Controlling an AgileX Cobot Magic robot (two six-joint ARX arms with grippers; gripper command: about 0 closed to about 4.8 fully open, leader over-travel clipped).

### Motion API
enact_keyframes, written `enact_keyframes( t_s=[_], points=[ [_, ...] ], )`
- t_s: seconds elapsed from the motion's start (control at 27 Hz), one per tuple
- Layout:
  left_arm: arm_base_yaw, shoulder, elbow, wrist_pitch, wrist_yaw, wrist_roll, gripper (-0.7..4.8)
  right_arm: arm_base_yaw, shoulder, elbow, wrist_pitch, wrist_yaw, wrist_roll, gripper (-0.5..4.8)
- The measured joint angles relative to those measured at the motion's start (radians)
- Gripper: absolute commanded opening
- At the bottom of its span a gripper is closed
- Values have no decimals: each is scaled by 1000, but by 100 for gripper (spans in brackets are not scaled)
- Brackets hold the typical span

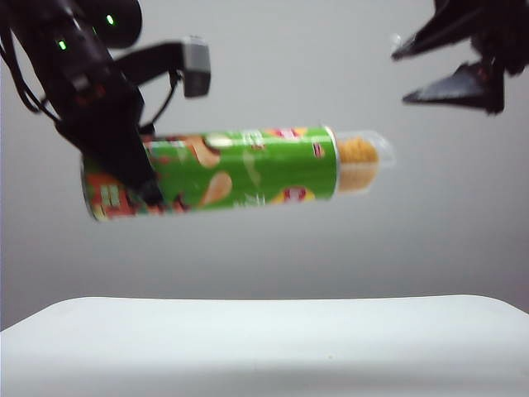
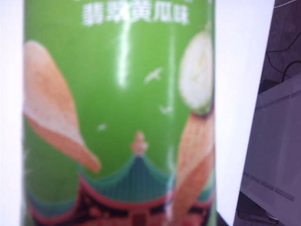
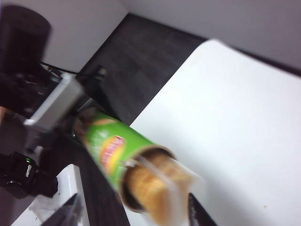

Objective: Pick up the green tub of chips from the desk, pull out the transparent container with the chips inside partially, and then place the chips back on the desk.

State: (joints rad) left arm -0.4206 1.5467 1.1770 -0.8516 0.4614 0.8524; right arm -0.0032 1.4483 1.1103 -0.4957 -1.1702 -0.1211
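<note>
The left gripper [image 1: 136,178] is clamped around the orange-red end of the green tub of chips [image 1: 240,169], holding it roughly level in the air at the centre-left of the exterior view, well above the desk [image 1: 264,347]. The transparent container [image 1: 364,161], with the chips [image 1: 357,153] visible inside it, sticks partly out of the tub's right-hand end. The right gripper [image 1: 446,70] sits at the upper right of the exterior view, fingers spread and empty, near the container's tip but apart from it.

The lifting and the partial pull-out look done; setting the tub back down remains. The desk below is bare and wide, its rounded far corners at the lower left and lower right, so there is ample room to lower the tub.
</note>
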Motion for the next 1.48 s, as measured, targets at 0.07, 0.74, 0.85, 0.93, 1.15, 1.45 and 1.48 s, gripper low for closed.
enact_keyframes(
  t_s=[0.07,0.74,0.85,0.93,1.15,1.45,1.48],
  points=[
    [0,42,0,16,2,6,317,-6,-50,7,-3,13,0,289],
    [109,323,3,72,150,71,317,15,-429,-177,-207,573,-161,289],
    [109,361,2,69,149,64,317,50,-428,-246,-206,594,-148,289],
    [109,378,0,68,146,56,317,78,-428,-292,-193,615,-141,289],
    [108,400,0,101,113,34,318,129,-426,-401,-106,647,-87,289],
    [108,492,2,138,103,-18,318,129,-427,-400,-32,573,-29,289],
    [108,503,2,137,105,-19,318,129,-427,-399,-28,571,-27,289]
  ],
)
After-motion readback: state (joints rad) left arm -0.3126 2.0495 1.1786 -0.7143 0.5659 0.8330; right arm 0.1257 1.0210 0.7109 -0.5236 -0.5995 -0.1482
